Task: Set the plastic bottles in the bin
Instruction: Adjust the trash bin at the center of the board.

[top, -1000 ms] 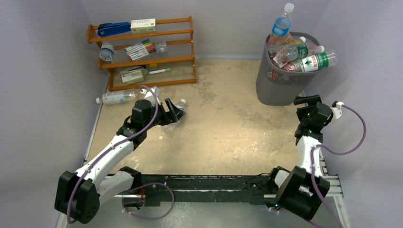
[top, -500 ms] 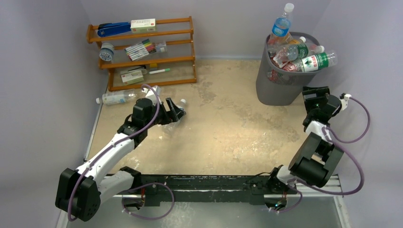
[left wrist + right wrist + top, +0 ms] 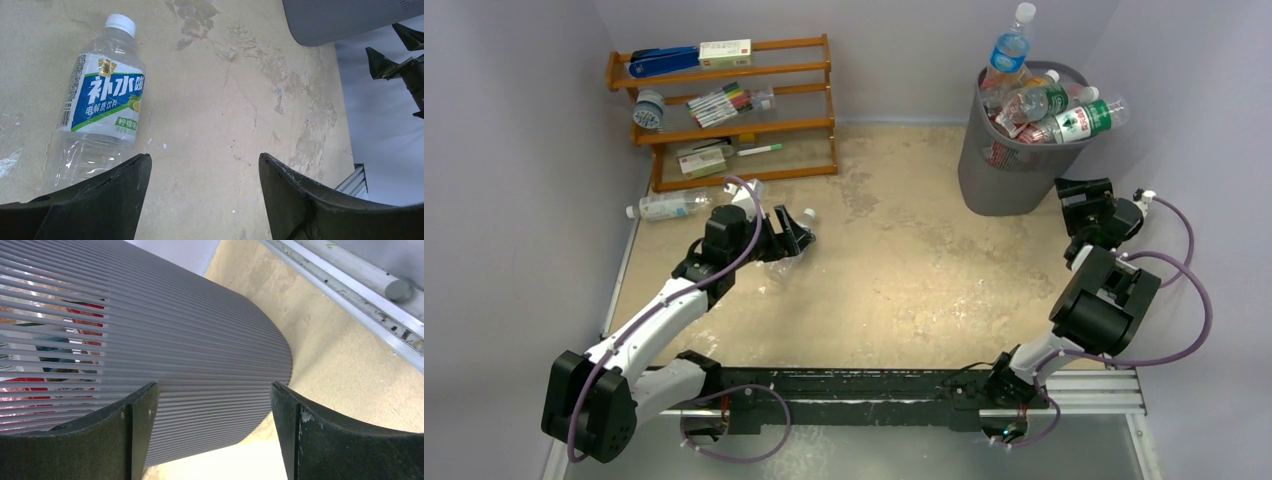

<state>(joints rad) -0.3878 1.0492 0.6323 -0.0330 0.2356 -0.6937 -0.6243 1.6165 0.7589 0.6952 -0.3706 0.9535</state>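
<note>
A clear plastic bottle (image 3: 100,105) with a white cap and a blue-and-white label lies on the table, just ahead and left of my left gripper (image 3: 205,165), which is open and empty. In the top view its cap (image 3: 807,214) shows beyond the left gripper (image 3: 796,240). Another clear bottle (image 3: 664,206) lies by the shelf rack. The grey bin (image 3: 1009,165) at the back right is heaped with several bottles (image 3: 1064,118). My right gripper (image 3: 1070,205) is open and empty beside the bin's lower wall (image 3: 165,340), which fills the view between its fingers (image 3: 215,397).
A brown wooden shelf rack (image 3: 724,110) with markers, a blue stapler and small boxes stands at the back left. Walls close in on both sides. A metal rail (image 3: 350,285) runs along the table's near edge. The bin's base (image 3: 350,20) and my right gripper (image 3: 400,65) show in the left wrist view.
My right arm has folded up and brought its gripper closer to the bin's base. The bin has shifted slightly to the left. The left arm has hardly moved.
</note>
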